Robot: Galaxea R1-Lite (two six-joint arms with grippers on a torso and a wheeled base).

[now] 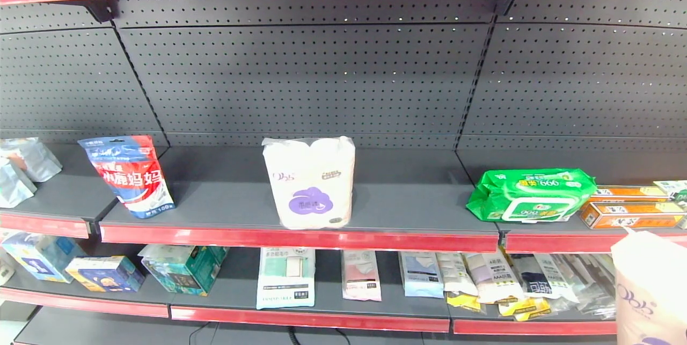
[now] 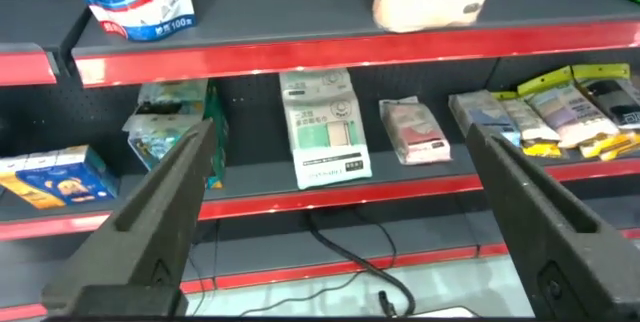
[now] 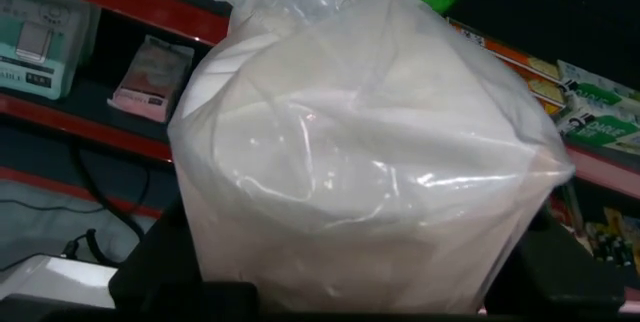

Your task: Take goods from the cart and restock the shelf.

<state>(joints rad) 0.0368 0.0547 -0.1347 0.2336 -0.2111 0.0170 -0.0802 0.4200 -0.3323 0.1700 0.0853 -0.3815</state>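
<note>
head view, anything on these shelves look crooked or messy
Yes. The red-and-blue pouch leans tilted, and on the lower shelf the flat packets at the right lie in a slumped, overlapping heap with yellow ones sticking out in front. The tissue pack stands straight.

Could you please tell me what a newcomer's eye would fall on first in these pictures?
A white roll-tissue pack with a purple cloud stands upright and alone in the middle of the shelf, against the grey pegboard. A second pack like it sits in the right gripper, at the head view's lower right corner. A green wipes pack lies further right on that shelf, and a red-and-blue pouch stands to the left.
</note>
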